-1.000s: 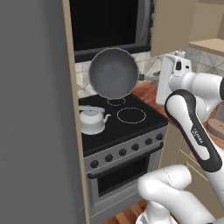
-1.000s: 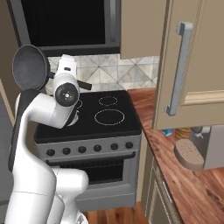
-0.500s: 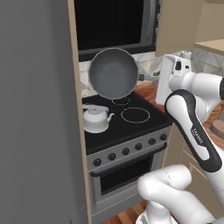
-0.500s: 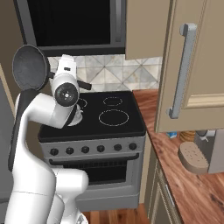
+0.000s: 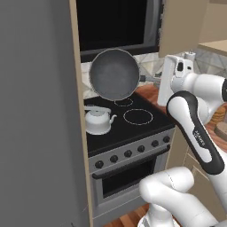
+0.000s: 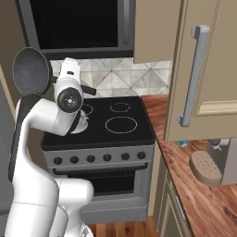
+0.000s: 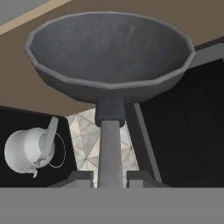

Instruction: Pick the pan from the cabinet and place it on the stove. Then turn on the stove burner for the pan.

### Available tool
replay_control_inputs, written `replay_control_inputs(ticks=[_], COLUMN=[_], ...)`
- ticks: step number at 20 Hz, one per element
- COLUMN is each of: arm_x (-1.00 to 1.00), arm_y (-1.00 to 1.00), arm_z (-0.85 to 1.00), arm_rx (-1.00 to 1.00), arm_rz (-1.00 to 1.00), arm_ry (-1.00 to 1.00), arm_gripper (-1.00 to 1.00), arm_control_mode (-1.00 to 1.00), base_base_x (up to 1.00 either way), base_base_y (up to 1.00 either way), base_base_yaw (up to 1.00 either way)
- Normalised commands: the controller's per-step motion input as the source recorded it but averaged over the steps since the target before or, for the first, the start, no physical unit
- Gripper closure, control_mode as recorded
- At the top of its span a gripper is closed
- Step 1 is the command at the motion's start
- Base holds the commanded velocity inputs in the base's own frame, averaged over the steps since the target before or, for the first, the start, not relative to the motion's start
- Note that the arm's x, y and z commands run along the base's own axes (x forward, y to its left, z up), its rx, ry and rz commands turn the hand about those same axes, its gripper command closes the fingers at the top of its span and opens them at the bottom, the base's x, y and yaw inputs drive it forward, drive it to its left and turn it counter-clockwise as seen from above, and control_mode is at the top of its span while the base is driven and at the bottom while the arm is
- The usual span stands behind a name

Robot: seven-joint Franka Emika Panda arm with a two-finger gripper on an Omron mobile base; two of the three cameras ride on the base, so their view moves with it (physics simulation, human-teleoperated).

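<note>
- The claw [image 7: 109,177] is clamped on the long handle of the pan [image 7: 109,57]; in the hand view its two dark tips sit at the bottom centre, one on each side of the handle.
- In the left base view the pan [image 5: 114,73] hangs in the upper middle of the frame, tipped up so its round inside faces the camera, with the handle running right toward the white hand.
- It is in the air above the stove [image 5: 128,128], clear of the glass top and in front of the dark microwave [image 5: 115,22].
- In the right base view the pan [image 6: 31,70] shows at the upper left, seen as a wide dark oval, above the arm's elbow.
- A white kettle [image 5: 98,120] stands on the stove's left side, below the pan and apart from it; the hand view shows the kettle [image 7: 28,151] at lower left.
- The stove [image 6: 99,139] has white rings on its black top and a row of black knobs [image 6: 99,158] on its grey front.
- The cabinet [image 6: 208,69] fills the upper right of the right base view, its door swung open with a silver bar handle.
- A wooden counter [image 6: 203,203] lies to the right of the stove.
</note>
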Motion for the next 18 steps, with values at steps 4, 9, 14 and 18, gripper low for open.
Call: replay_control_inputs(ticks=[4,9,14,18], arm_x=[0.0,0.0,0.0,0.0], arm_y=[0.0,0.0,0.0,0.0], arm_z=[0.0,0.0,0.0,0.0], arm_rx=[0.0,0.0,0.0,0.0], arm_rz=[0.0,0.0,0.0,0.0], arm_ry=[0.0,0.0,0.0,0.0], arm_gripper=[1.0,1.0,1.0,1.0], arm_control_mode=[1.0,1.0,1.0,1.0], base_base_x=[0.2,0.27,0.17,0.34], base_base_y=[0.0,-0.05,-0.01,-0.03], base_base_yaw=[0.02,0.04,0.04,0.04])
